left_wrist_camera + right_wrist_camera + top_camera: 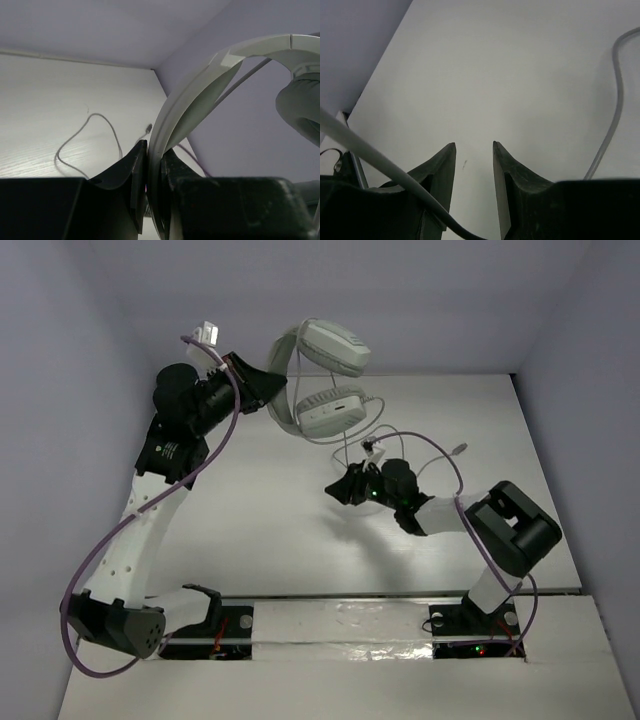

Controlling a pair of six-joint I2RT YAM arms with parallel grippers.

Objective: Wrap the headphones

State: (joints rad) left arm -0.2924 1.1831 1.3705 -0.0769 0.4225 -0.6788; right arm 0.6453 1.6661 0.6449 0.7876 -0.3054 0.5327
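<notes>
The white headphones (325, 380) hang in the air at the back of the table, ear cups stacked one above the other. My left gripper (262, 388) is shut on the curved headband (200, 90), which runs up between its fingers; one ear cup (300, 110) shows at the right. The thin white cord (410, 445) loops from the cups down onto the table, and its plug (460, 449) lies to the right. My right gripper (340, 490) is low over the table, open, with nothing between its jaws (474, 145). The cord (370, 150) crosses in front of its left finger.
Lavender walls close in the table (250, 500) at the back and both sides. A thick purple cable (100, 550) runs along the left arm. A loop of cord (95, 120) lies on the table below the headphones. A white ledge (340, 620) spans the near edge.
</notes>
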